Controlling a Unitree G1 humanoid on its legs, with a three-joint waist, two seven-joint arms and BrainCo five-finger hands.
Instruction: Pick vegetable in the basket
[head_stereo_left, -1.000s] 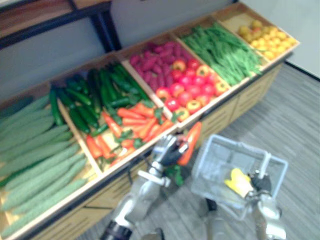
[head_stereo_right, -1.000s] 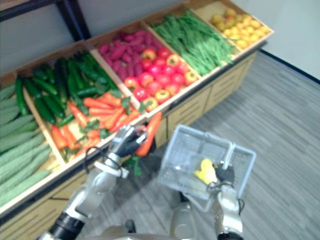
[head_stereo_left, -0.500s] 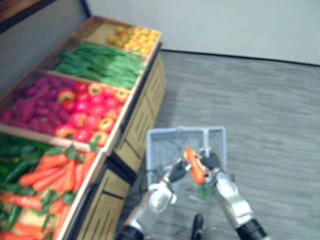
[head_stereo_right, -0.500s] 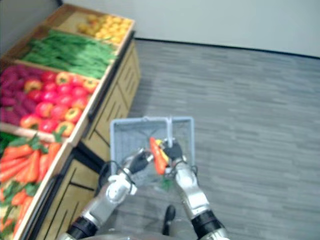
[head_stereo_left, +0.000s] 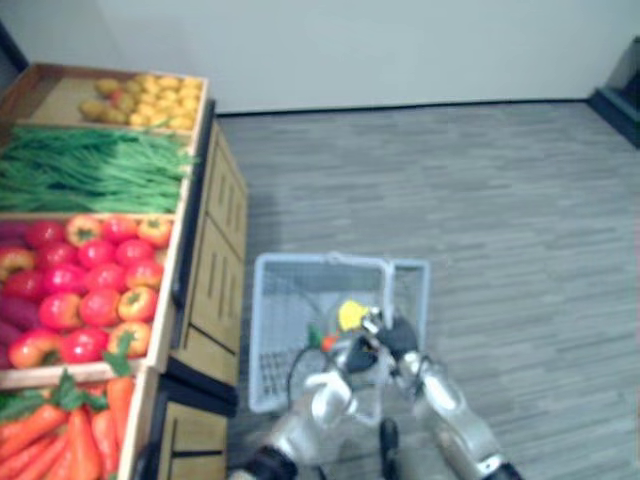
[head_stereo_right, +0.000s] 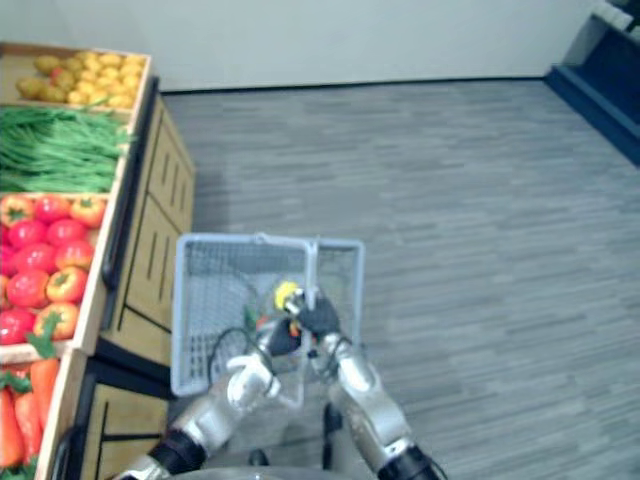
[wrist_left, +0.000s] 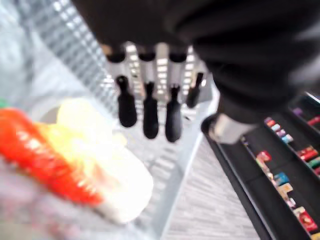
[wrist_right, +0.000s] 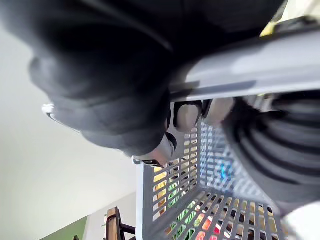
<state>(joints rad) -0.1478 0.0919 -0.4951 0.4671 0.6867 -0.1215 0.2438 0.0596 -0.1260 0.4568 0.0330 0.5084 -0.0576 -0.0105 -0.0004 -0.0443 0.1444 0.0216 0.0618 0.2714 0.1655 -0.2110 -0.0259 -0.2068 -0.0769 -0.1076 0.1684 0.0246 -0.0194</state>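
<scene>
Grey plastic mesh basket holds smooth orange carrot beside lumpy yellow vegetable; left hand fingers straight, released above them, right hand clenched round flat handle.

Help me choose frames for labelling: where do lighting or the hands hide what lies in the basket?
Left eye view: even light, no glare; the left hand and right hand cover part of the basket. Left wrist view: the carrot is brightly lit, the open fingers dark against the mesh. Right wrist view: the right hand, curled round the handle, blocks most of the basket.
</scene>
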